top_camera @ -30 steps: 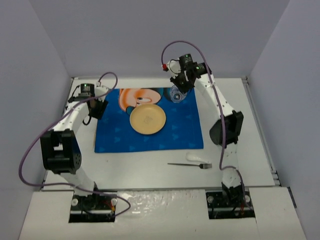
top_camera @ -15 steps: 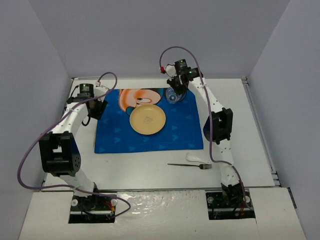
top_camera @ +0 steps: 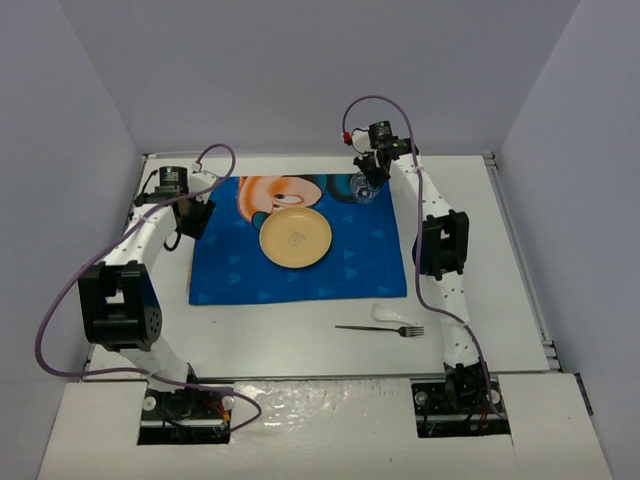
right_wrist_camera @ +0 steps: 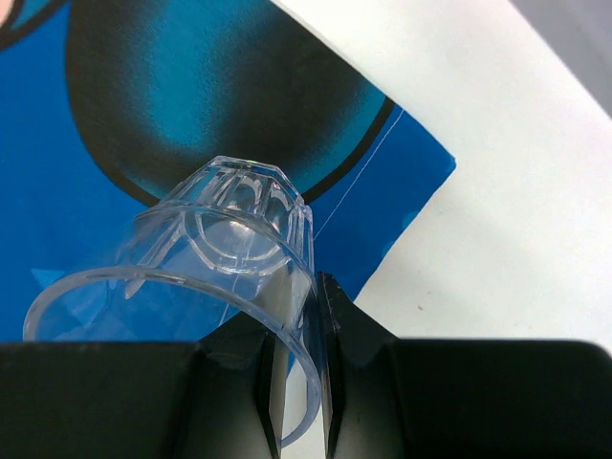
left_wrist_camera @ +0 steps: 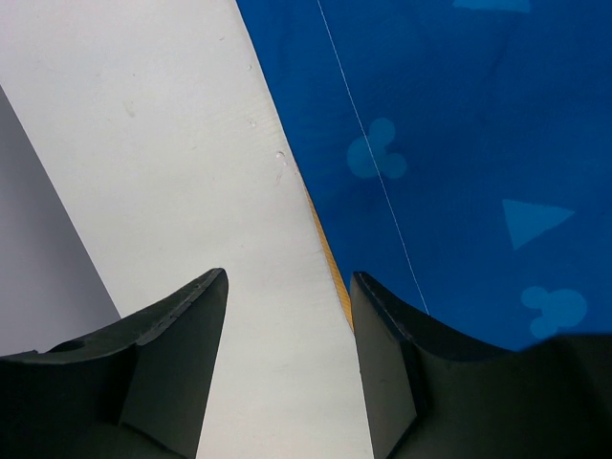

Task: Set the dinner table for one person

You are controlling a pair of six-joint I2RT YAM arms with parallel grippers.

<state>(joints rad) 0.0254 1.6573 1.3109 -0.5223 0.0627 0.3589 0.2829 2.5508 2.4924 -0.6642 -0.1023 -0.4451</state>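
A clear plastic glass [top_camera: 362, 188] [right_wrist_camera: 220, 253] hangs tilted over the far right corner of the blue placemat [top_camera: 300, 275] [right_wrist_camera: 86, 220]. My right gripper [top_camera: 368, 178] [right_wrist_camera: 298, 287] is shut on its rim, one finger inside and one outside. On the placemat's middle sits a yellow plate [top_camera: 295, 238]. A fork [top_camera: 385, 330] and a white spoon [top_camera: 393, 316] lie on the white dinner table [top_camera: 500, 260] in front of the placemat. My left gripper [top_camera: 190, 222] [left_wrist_camera: 287, 277] is open and holds nothing, straddling the placemat's left edge [left_wrist_camera: 316, 206].
Grey walls close in the table at the back and on both sides. The right arm's upright links [top_camera: 440, 250] stand just right of the placemat. A cable [top_camera: 215, 155] loops above the left wrist.
The right wrist swung left and then back right with the glass, ending slightly further right over the placemat's corner. The left arm has stayed put.
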